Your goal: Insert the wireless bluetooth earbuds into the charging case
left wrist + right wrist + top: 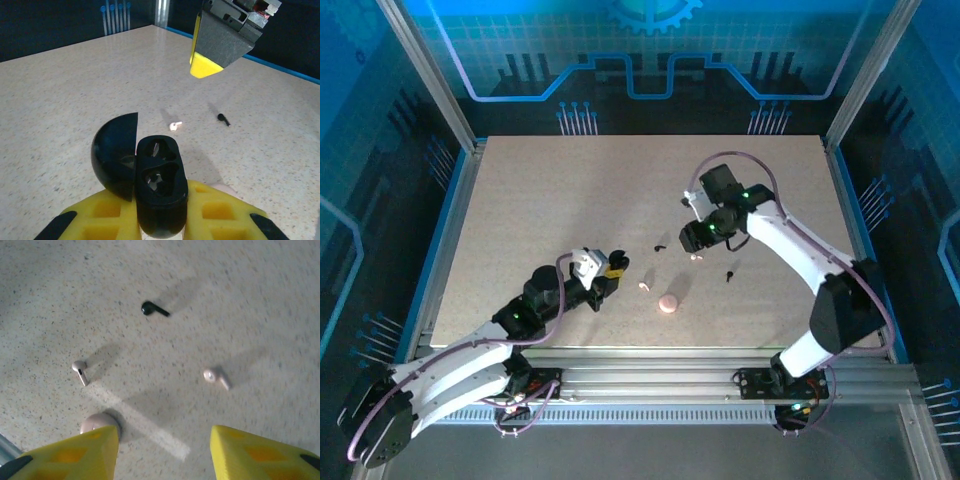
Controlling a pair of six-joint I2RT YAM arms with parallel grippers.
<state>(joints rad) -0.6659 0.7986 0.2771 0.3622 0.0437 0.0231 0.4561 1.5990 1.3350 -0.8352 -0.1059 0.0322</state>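
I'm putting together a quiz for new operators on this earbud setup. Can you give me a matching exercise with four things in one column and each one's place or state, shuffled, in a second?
Things:
1. black case
2. pink case
3. black earbud
4. right gripper

Places or states:
A. jaws apart, nothing between them
B. tiny, short stem, lying loose on the table
C. clamped in the left gripper, lid open
D. round, resting on the table, ungripped

Pairs: 1-C, 2-D, 3-B, 4-A
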